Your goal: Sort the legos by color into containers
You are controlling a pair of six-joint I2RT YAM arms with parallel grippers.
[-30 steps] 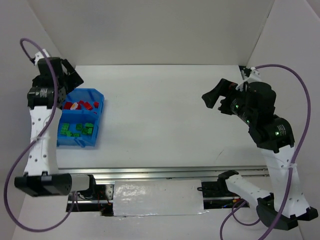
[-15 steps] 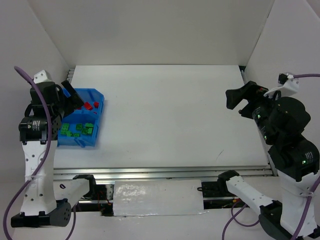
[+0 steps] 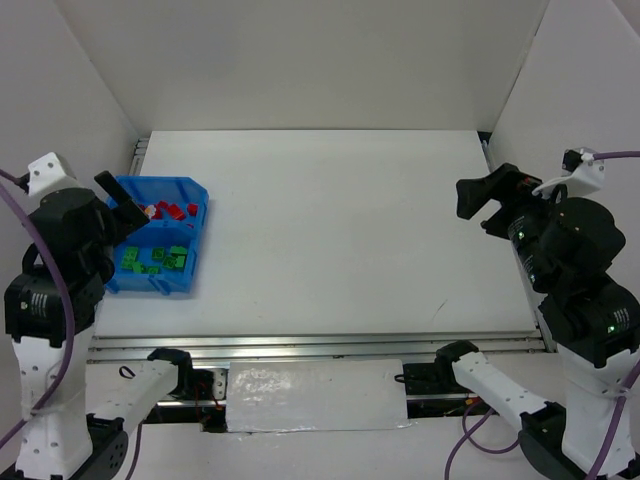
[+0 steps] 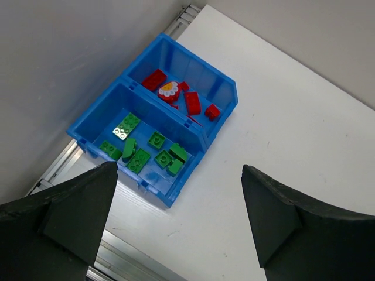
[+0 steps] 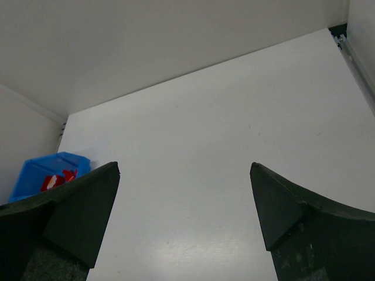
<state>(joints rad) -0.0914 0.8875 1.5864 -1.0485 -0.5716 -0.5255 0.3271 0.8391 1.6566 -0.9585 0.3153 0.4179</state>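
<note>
The blue bin [image 3: 196, 243] sits at the table's left edge, split by a middle wall. Its far compartment holds several red legos [image 3: 170, 211]; its near compartment holds several green legos [image 3: 155, 259]. In the left wrist view the bin [image 4: 231, 96] shows red legos [image 4: 192, 103] and green legos [image 4: 139, 159] in separate compartments. My left gripper [image 3: 120, 205] is open and empty, raised high over the bin's left side. My right gripper [image 3: 485, 200] is open and empty, raised high at the table's right edge. The bin also shows far left in the right wrist view [image 5: 35, 172].
White walls enclose the table on the left, back and right. A metal rail [image 3: 320, 346] runs along the table's near edge. The left arm's body stands at the left of the bin.
Both arms have drawn back and up. The left gripper rose off the bin toward the near left. The right gripper moved a little further to the right.
</note>
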